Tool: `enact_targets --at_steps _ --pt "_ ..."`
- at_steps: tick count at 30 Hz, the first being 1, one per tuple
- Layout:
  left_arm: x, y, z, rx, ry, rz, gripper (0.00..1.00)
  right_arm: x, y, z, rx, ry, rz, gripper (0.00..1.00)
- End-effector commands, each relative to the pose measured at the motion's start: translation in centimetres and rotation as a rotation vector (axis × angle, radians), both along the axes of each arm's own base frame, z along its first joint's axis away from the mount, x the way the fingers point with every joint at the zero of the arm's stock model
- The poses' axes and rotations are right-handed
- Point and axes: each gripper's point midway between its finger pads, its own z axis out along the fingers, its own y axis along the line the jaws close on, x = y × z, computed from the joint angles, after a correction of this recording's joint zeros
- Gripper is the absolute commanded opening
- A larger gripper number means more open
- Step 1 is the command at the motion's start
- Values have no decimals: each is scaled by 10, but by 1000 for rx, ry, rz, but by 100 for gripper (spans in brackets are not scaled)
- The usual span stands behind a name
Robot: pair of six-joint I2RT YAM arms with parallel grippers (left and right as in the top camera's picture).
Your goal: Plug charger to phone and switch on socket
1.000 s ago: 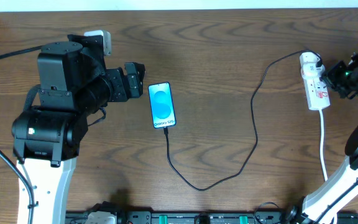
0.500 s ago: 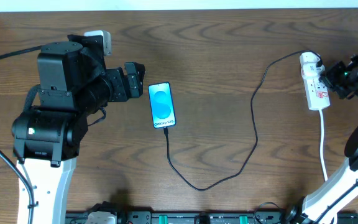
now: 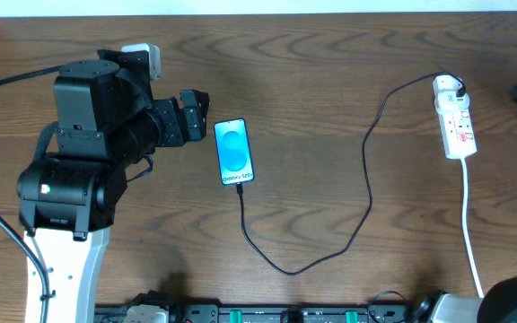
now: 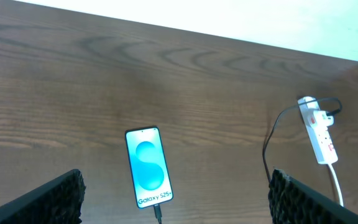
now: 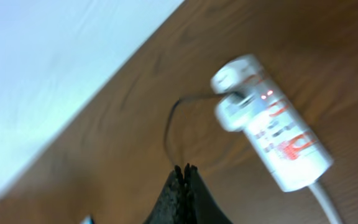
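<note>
Two steps both seeming done, judging from layout. Phone lying left of centre, screen glowing blue. Charger connector sitting in its near edge, white plug sitting in socket at far right. Small red lights showing on socket, so switch probably on. Left gripper gaping wide beside phone, holding nothing. Right gripper pinched closed, empty, hovering apart from socket.

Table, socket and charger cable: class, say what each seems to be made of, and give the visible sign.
Table: likely wood or wood-look laminate, dark brown, matt; grain lines run across it.
Socket: apparently moulded plastic, white and smooth, with red markings.
Charger cable: probably a rubber or plastic sheath, black; thin and flexible, lying in loose curves.
</note>
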Motion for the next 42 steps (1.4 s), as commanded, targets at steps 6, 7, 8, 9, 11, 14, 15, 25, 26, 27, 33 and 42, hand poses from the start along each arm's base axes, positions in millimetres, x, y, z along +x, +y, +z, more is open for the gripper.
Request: enact_targets --at_steps 6,7,8,9,11,14,15,25,26,27,33,42 --pt "0 3 3 7 -8 11 94 -39 163 26 -266 -14 481 1" --pt "0 3 3 7 -9 11 94 -43 177 27 -279 -18 517 2" --pt "0 3 3 7 -8 11 94 -51 198 28 -307 -25 570 5" --pt "0 3 3 7 -9 11 94 -57 217 29 -329 -33 618 12" --pt "0 3 3 7 -9 11 94 -66 243 28 -354 -44 688 24" --pt "0 3 3 7 -9 11 94 -77 270 27 -355 -57 769 99" --pt "0 3 3 7 -8 11 94 -81 279 27 -355 -62 796 99" --pt "0 3 3 7 -8 11 94 -87 284 23 -401 -47 807 99" --pt "0 3 3 7 -9 11 94 -82 280 24 -429 -55 779 99" --pt "0 3 3 7 -8 11 94 -79 277 25 -446 -58 762 99" --pt "0 3 3 7 -9 11 94 -53 256 39 -558 -118 622 99" --pt "0 3 3 7 -8 11 94 -35 201 61 -561 -201 431 99"
